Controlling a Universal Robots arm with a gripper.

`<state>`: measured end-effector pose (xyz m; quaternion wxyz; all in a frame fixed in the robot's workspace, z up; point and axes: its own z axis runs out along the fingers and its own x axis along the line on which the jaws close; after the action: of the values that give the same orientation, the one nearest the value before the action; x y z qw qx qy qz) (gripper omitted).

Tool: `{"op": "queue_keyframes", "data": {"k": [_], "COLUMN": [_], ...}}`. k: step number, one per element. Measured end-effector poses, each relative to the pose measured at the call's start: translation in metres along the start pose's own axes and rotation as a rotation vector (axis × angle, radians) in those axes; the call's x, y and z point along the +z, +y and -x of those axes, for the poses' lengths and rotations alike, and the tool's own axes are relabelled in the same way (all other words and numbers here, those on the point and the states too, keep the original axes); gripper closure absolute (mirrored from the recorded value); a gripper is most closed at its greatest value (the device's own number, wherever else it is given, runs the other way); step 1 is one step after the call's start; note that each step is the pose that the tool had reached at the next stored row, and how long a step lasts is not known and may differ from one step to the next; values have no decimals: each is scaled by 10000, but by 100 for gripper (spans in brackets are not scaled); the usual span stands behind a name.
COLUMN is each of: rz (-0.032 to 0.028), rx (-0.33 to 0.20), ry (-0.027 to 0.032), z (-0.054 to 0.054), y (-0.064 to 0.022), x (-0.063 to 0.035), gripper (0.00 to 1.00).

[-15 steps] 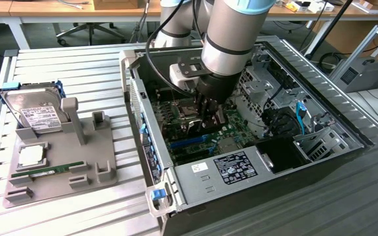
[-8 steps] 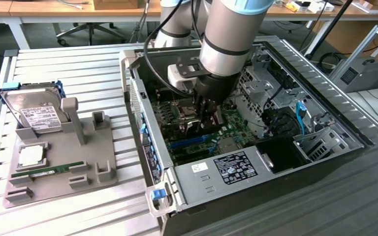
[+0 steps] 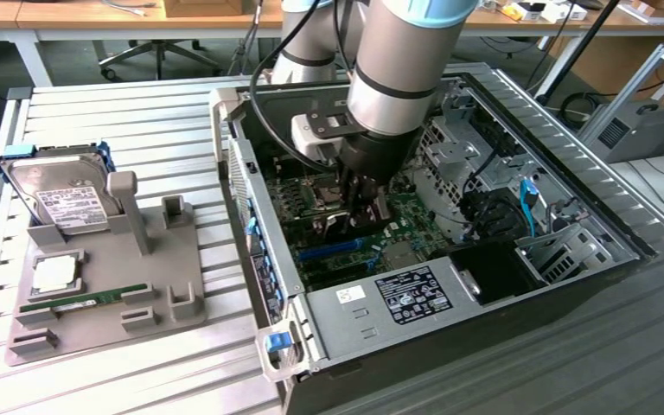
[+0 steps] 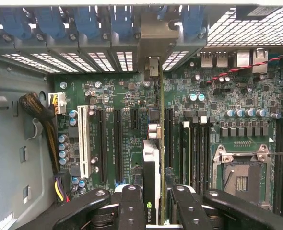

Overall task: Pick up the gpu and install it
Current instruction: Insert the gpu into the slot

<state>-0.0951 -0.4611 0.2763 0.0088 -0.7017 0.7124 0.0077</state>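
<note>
Inside the open PC case, my gripper hangs low over the green motherboard. It is shut on the gpu, which I see edge-on in the wrist view: black and white cooler on one side, thin green board on the other. The black fingers clamp both faces of the card. Its silver bracket reaches the case's rear slot openings. The card stands upright, in line with the long black expansion slots. I cannot tell whether its edge sits in a slot.
A grey fixture at the exterior view's left holds a hard drive, a CPU and a RAM stick. In the case lie a cable bundle, a white slot and the CPU socket.
</note>
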Motion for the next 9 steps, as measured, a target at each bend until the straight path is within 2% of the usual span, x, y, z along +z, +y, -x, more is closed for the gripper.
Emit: {"op": "queue_keyframes", "data": {"k": [9], "rz": [0], "rx": [1], "ry": [1], "z": [-1], "y": [5], "x": [43], "gripper": [73]}}
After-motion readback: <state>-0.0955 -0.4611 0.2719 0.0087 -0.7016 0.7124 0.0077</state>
